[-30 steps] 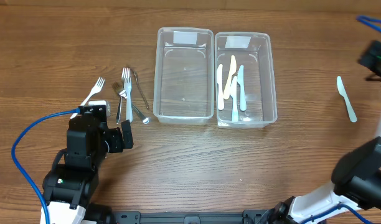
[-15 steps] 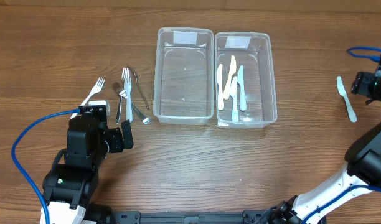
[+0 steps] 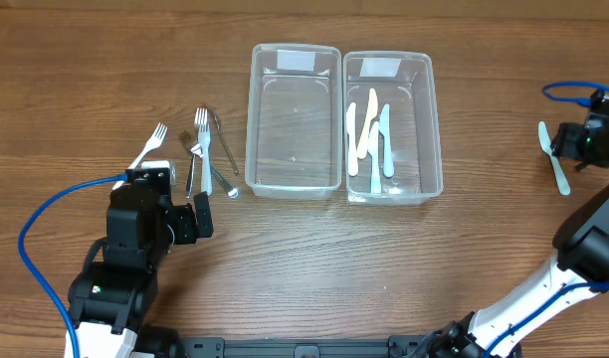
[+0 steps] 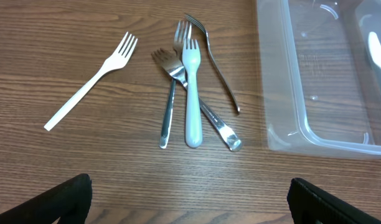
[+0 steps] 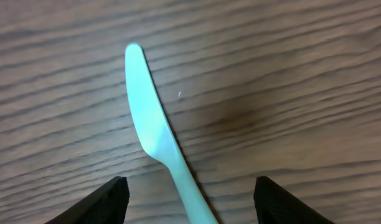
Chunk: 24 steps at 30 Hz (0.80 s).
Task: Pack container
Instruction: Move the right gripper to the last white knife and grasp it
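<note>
Containers first: we see two clear, open-topped plastic boxes standing side by side, touching, on the far middle of the wooden table [image 3: 304, 268]. The left container [image 3: 295, 119] is bare inside. The right container [image 3: 420, 109] holds several plastic knives [image 3: 370, 134], cream and pale blue, lying lengthwise.

Well off to the right, a pale blue knife [image 5: 154, 124] lies flat on the wood, its tip rounded. Its handle runs between the spread fingers of the right gripper [image 5: 193, 202], which is released over it and grasps nothing.

Left of the containers, a pale blue fork [image 4: 192, 93] lies over the metal forks [image 4: 169, 99], and a white fork [image 4: 94, 78] lies apart. The left gripper [image 4: 190, 208] hangs near them, fingers wide, empty.
</note>
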{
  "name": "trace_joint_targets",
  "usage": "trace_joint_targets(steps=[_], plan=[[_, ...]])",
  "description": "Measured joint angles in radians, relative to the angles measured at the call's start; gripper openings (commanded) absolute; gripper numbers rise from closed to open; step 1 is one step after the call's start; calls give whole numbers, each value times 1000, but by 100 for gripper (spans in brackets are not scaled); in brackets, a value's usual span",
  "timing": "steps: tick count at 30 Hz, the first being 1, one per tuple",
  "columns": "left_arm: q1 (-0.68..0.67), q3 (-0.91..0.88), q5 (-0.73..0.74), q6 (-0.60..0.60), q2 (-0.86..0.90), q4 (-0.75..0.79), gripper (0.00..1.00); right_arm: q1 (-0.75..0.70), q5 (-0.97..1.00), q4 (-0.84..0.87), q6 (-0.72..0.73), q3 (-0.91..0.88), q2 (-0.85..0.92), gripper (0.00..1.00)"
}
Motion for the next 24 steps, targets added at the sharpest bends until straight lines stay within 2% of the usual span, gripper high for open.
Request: trace_joint_targets(steps=[6,24], plan=[[0,0,0,0,0,0,100,0,-6,-16,1,0,25,61],[0,0,0,0,0,0,100,0,-40,-55,45,0,44,58]])
